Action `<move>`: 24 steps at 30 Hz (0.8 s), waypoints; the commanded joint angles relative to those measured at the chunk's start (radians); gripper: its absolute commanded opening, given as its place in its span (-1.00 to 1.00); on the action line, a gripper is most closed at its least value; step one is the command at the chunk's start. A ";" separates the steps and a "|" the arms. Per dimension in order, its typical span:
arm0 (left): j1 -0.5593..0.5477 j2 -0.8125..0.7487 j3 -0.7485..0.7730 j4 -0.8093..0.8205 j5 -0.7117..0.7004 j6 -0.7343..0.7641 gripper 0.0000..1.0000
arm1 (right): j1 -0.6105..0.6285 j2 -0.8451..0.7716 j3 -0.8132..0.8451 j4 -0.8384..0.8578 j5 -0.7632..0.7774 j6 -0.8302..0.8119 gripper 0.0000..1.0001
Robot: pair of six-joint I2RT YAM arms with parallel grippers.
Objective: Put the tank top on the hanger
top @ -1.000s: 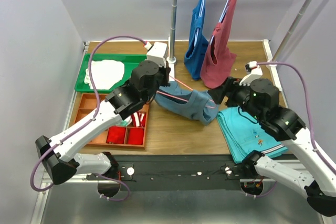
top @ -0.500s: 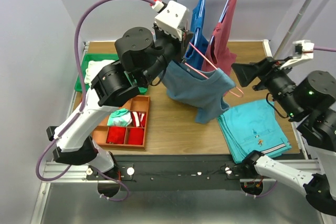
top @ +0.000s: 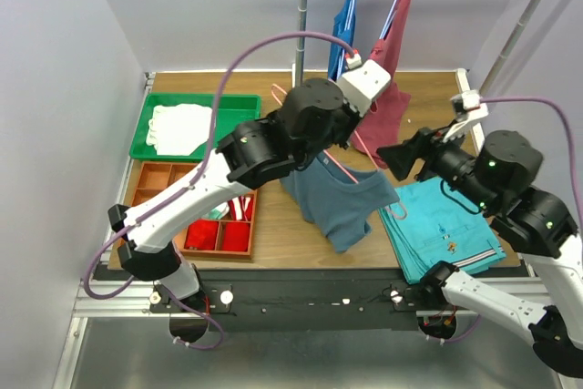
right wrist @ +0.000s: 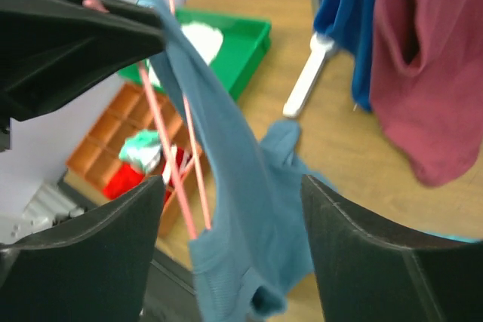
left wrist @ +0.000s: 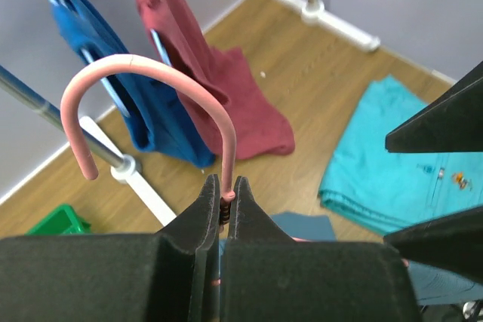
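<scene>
The pink wire hanger (top: 353, 168) hangs in the air above the table's middle with the slate-blue tank top (top: 342, 207) draped on it. My left gripper (left wrist: 224, 186) is shut on the hanger's neck, just below its hook (left wrist: 151, 73). My right gripper (top: 390, 159) is open and empty, just right of the tank top and facing it. In the right wrist view the tank top (right wrist: 241, 209) hangs between my open fingers (right wrist: 98, 254), with the hanger's wires (right wrist: 170, 179) along its left edge. The hanger's far shoulder pokes out of the cloth.
A royal-blue tank top (top: 344, 34) and a maroon tank top (top: 387, 88) hang at the back by a metal pole (top: 301, 15). A green tray (top: 200, 97) with white cloth sits back left, an orange compartment tray (top: 146, 175) in front of it, folded teal cloth (top: 446, 225) front right.
A second ago the tank top and hanger were already held above the table. My left gripper lifted them, then carried them right. My right gripper moved up.
</scene>
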 commanded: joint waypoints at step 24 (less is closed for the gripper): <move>-0.007 0.028 -0.134 0.145 -0.025 -0.084 -1.00 | -0.004 0.006 -0.256 0.057 -0.170 -0.008 -0.48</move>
